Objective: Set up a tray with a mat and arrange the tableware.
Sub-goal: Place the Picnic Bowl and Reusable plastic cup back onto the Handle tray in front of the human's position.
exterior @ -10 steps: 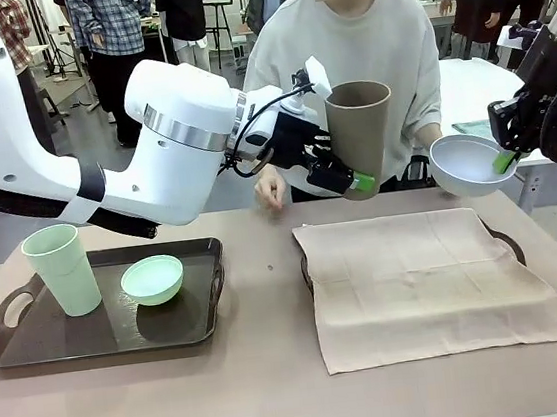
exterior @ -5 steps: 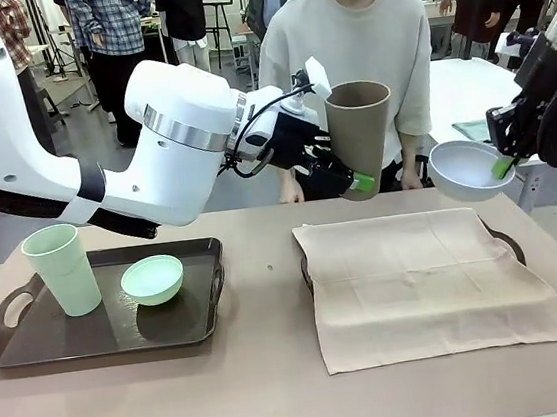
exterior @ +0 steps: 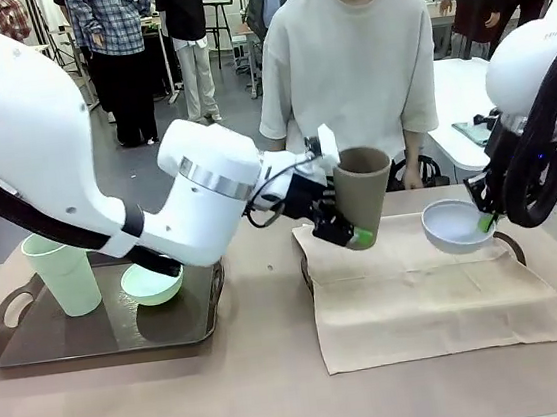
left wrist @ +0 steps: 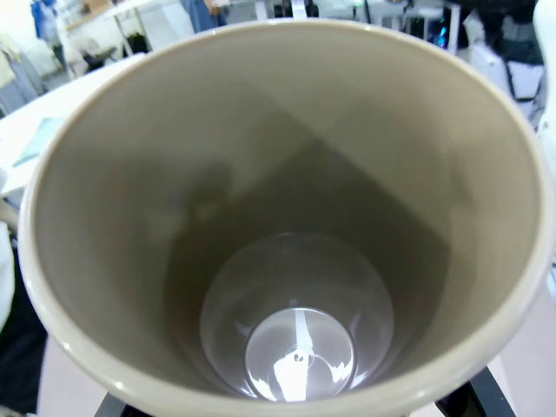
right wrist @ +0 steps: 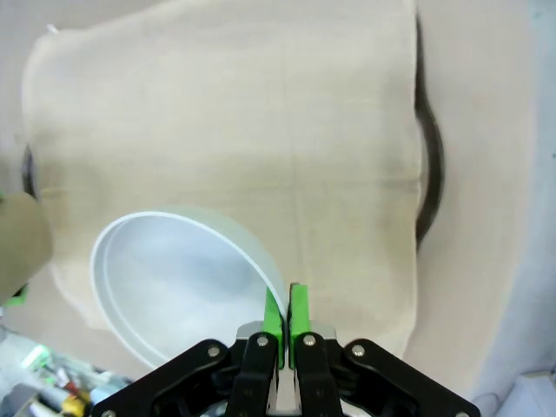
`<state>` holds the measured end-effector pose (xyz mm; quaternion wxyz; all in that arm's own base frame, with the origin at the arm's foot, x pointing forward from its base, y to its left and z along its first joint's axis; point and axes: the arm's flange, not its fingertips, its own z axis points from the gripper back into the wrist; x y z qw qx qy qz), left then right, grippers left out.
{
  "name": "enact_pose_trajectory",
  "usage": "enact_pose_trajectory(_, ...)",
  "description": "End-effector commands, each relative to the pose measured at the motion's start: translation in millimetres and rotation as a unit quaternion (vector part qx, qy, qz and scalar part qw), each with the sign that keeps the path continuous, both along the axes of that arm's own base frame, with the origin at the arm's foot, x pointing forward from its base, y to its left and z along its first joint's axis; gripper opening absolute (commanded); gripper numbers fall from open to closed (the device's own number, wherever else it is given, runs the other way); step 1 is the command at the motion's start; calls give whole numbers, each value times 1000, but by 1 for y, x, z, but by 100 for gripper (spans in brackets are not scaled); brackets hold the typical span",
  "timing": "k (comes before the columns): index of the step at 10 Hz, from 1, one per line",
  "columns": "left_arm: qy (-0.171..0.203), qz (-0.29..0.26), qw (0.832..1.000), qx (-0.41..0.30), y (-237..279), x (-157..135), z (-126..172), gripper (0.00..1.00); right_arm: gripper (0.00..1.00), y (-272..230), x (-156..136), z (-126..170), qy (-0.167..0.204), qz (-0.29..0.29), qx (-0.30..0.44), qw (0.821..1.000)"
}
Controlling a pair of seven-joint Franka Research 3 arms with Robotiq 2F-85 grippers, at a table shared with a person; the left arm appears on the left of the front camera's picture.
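Left end effector (exterior: 356,230) grips tan tumbler (exterior: 363,184); right end effector (exterior: 484,220) pinches pale bowl (exterior: 449,223) by its rim; both over mat (exterior: 419,293); person (exterior: 361,53) behind.

left claw (exterior: 352,212) clamped, right claw (exterior: 484,220) pinched

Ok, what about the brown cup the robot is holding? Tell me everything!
The brown cup is tall, handleless and looks like matte tan plastic. It is empty; the left wrist view shows a smooth inside and shiny round bottom. It tilts slightly, mouth up. The left gripper clamps its lower part, a green pad against the wall. It hangs low over the beige mat's far left corner.
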<state>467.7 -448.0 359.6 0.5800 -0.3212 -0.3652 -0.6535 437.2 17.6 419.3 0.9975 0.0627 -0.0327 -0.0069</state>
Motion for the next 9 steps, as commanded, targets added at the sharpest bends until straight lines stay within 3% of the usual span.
enact_pose_trajectory(1, -12, -2, 1000, -9, -12, 10, -17, 80, 4, -3, 10, -24, -10, 13, -15, 1000)
enact_pose_trajectory(4, -9, -7, 998, -54, -15, 20, -43, 80, 4, -6, 17, -51, -1, 17, -5, 1000)
enact_pose_trajectory(5, -1, 29, 999, -45, -17, 25, -45, 80, 4, -8, 18, -51, -1, 6, -5, 1000)
enact_pose_trajectory(6, 3, -5, 1000, -16, -14, 22, -39, 80, 4, -4, 16, -47, 9, 9, -9, 1000)
enact_pose_trajectory(9, -1, -11, 1000, -26, -15, 26, -46, 81, 4, -7, 19, -49, 9, 18, 6, 1000)
